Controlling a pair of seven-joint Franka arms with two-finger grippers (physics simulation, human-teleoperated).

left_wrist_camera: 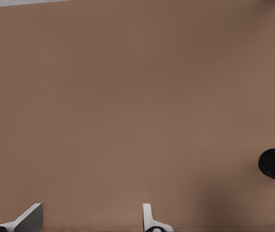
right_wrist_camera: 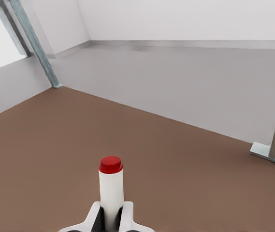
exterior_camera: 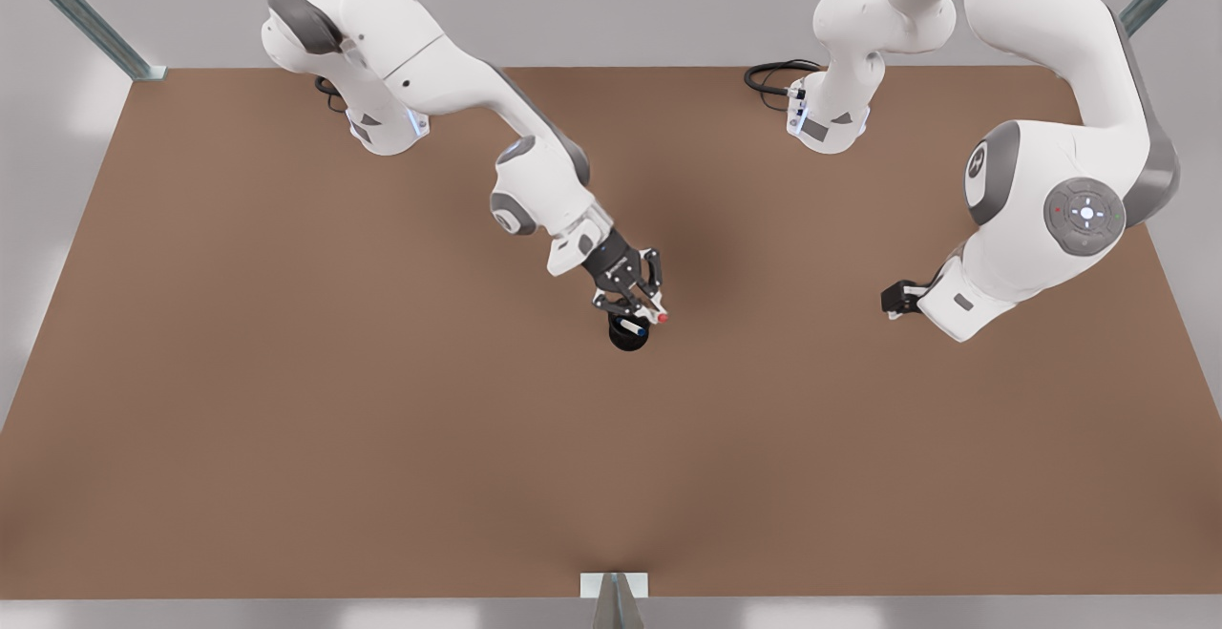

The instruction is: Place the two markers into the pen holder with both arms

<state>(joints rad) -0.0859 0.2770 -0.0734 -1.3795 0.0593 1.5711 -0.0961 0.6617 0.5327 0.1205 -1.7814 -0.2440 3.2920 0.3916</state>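
Your right gripper (exterior_camera: 642, 307) clamps the red-capped marker (right_wrist_camera: 111, 186) over the pen holder (exterior_camera: 627, 333), tilted to slide in; your left gripper (left_wrist_camera: 91, 218) waits, fingers apart, empty.

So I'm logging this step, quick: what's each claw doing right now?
Right claw: shut on the red-capped marker, over the pen holder.
Left claw: open, holding nothing, waiting off to the side.

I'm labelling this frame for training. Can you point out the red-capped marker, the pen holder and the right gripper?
red-capped marker (right_wrist_camera: 111, 191): right wrist view, on its white barrel.
pen holder (exterior_camera: 627, 336): front view, on its black outer wall.
right gripper (exterior_camera: 652, 309): front view, between the fingertips gripping the marker over the holder.
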